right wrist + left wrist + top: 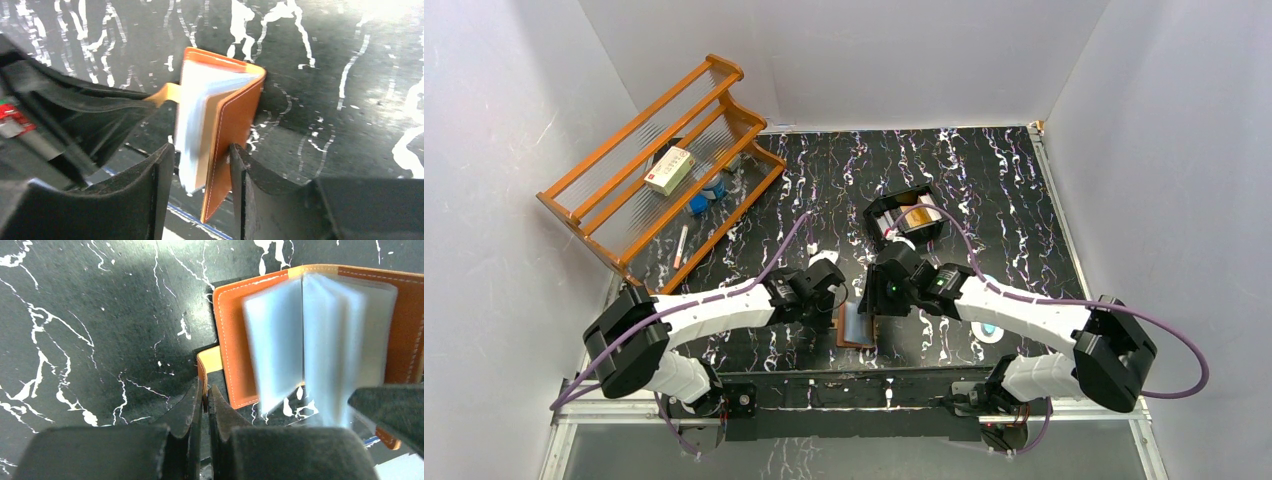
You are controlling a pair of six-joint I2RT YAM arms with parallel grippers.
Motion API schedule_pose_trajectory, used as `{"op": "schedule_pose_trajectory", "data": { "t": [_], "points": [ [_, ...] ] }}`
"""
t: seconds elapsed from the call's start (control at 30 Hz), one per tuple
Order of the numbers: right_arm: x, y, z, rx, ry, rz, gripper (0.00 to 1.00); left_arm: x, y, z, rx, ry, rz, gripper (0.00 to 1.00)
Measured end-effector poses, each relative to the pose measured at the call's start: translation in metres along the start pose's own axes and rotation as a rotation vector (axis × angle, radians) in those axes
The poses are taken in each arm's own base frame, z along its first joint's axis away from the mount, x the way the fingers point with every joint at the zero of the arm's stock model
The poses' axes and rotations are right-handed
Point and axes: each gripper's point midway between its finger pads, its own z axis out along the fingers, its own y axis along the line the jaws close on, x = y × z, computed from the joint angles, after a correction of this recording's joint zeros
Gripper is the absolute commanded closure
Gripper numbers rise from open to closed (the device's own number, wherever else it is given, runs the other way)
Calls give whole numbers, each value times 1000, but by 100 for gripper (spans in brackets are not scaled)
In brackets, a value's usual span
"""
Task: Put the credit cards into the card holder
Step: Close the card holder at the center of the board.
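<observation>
Starting at the far left, I see a wooden rack [649, 165] tilted against the wall, with a few small items on its shelves. Next comes my left claw [205, 394], low over the black marbled table [1004, 190] and clenched tight on the edge of the holder's strap [212, 360]. The holder [232, 340] sits near the front edge of the table, between the two claws. It is open and propped up off the table, orange lining showing, and its pale blue sleeves [280, 340] are fanned out and blurred. My right claw [201, 152] has its jaws apart, straddling one cover [235, 125] and the sleeves. The right finger is at the cover, and there is a thin dark gap on the left side. Further back, the cards [919, 217] lie in the black tray [876, 215], well apart from the holder.
</observation>
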Motion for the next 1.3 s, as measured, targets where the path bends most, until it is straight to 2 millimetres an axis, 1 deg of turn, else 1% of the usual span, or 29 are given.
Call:
{"op": "schedule_pose_trajectory", "data": {
  "t": [0.1,0.2,0.37,0.47,0.57,0.73,0.93,1.03,1.13,1.17,1.2,1.23,1.3],
  "points": [
    [1,11,-1,-65,4,5,46,5,-2,3,17,14,-13,100],
    [4,18,1,-115,15,13,47,5,-8,3,46,14,-29,100],
    [13,18,6,-143,34,23,55,4,-12,4,73,17,-53,100],
    [13,17,7,-146,32,20,57,4,-12,4,76,20,-63,100],
    [14,16,9,-147,33,19,50,3,-13,2,87,21,-73,100],
    [16,22,15,-177,51,11,42,1,-15,2,100,21,-86,100],
    [15,28,14,-210,50,-12,39,-2,-13,1,116,24,-112,100],
    [13,31,9,-226,36,-17,35,-2,-11,0,123,27,-120,100],
    [11,33,2,-246,20,-22,35,-3,-11,0,127,28,-126,100],
    [10,34,0,-252,15,-22,36,-3,-11,0,129,28,-127,100],
    [9,36,-2,-259,9,-23,41,-3,-11,0,129,28,-129,100],
    [7,37,-4,-265,2,-24,47,-3,-11,0,129,29,-129,100],
    [5,38,-8,-276,-18,-27,63,-2,-11,0,131,30,-130,100]
  ]
}}
